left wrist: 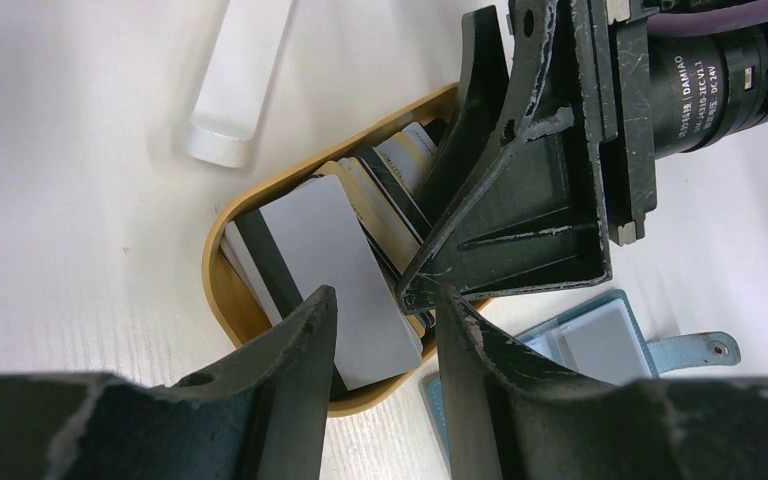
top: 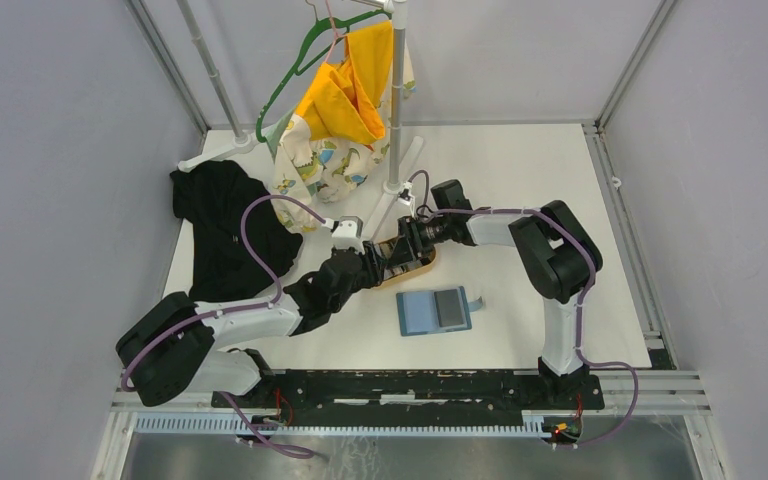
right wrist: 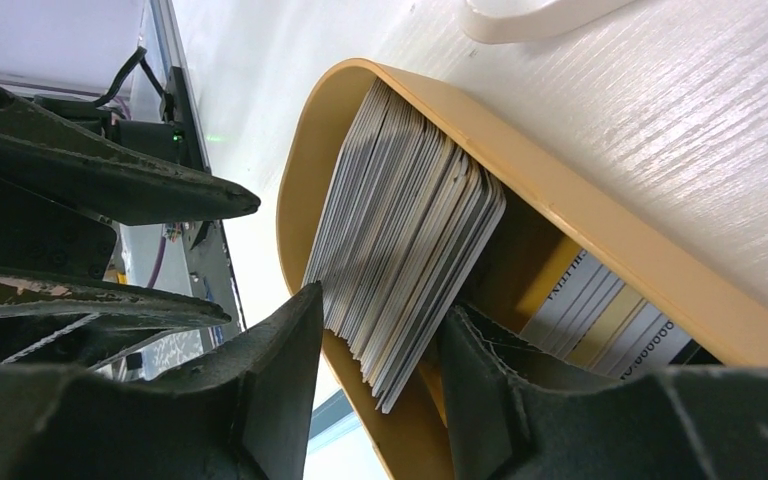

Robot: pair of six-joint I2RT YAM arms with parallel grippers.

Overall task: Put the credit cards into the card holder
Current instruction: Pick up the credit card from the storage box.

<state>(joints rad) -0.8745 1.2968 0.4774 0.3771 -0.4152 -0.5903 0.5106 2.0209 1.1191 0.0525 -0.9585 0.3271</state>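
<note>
So far no card seems to have reached the card holder [top: 434, 311], lying open on the desk [top: 520, 180] beside the wooden tray [right wrist: 600, 230], where the right gripper [right wrist: 380, 305] is closing around an upright stack of credit cards [right wrist: 400, 220] and the left gripper [left wrist: 385, 300] hovers open, holding nothing.

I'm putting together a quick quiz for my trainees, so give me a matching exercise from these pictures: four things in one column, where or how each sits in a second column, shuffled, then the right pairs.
Things:
1. credit cards
2. card holder
3. black cloth
4. green hanger

Places:
A. hanging on the rack at the back
B. stacked in the tan tray
C. lying open on the table, near the tray
D. heaped at the table's left side

Pairs: 1-B, 2-C, 3-D, 4-A
</note>
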